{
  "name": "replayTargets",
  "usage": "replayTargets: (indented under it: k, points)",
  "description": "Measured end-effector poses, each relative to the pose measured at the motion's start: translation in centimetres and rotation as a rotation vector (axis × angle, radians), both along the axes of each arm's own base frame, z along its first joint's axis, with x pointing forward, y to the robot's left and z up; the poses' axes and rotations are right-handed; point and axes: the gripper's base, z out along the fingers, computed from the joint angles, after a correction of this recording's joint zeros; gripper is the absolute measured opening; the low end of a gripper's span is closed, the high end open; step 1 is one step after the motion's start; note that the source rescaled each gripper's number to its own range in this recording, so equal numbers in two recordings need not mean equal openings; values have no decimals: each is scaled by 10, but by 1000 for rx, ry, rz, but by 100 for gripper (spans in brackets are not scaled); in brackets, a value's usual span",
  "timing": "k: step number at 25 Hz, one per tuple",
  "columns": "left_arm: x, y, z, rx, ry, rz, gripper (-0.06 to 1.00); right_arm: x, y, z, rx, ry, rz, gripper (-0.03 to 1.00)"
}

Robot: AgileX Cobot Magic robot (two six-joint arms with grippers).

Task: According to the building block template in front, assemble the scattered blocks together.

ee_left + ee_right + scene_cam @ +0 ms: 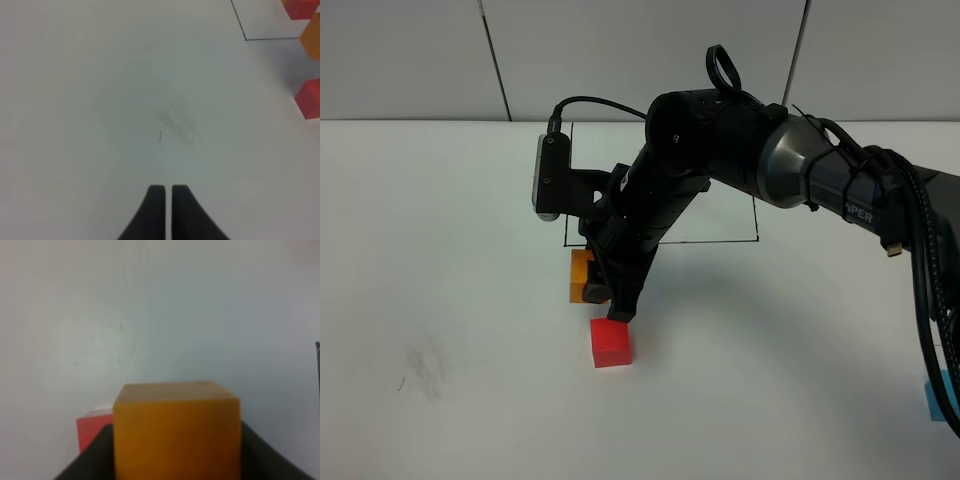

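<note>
My right gripper [602, 292] reaches across the middle and is shut on the orange block [581, 275], which fills the right wrist view [176, 432] between the dark fingers [92, 457]. The red block [611, 343] lies on the table just in front of the fingertips and shows behind the orange one [92, 427]. Far away at the right edge sits the blue block [940, 395]. The template's black rectangle [720, 242] is partly visible, but the arm hides its cubes; only a red corner [302, 7] shows inside the frame. My left gripper [167, 192] is shut and empty over bare table.
The white table [440, 250] carries a faint grey smudge [425, 368] at the left. The right arm's cables [920, 280] run along the right side. A panelled wall [410, 60] closes the back.
</note>
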Motion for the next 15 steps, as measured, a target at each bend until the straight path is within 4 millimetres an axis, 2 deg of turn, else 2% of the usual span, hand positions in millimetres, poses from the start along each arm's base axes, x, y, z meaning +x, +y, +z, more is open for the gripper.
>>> replayTargets:
  k: [7, 15]
  points:
    - [0, 0, 0, 0, 0, 0, 0, 0, 0, 0, -16, -60, 126, 52]
    - [0, 0, 0, 0, 0, 0, 0, -5, -3, -2, -75, -152, 462, 52]
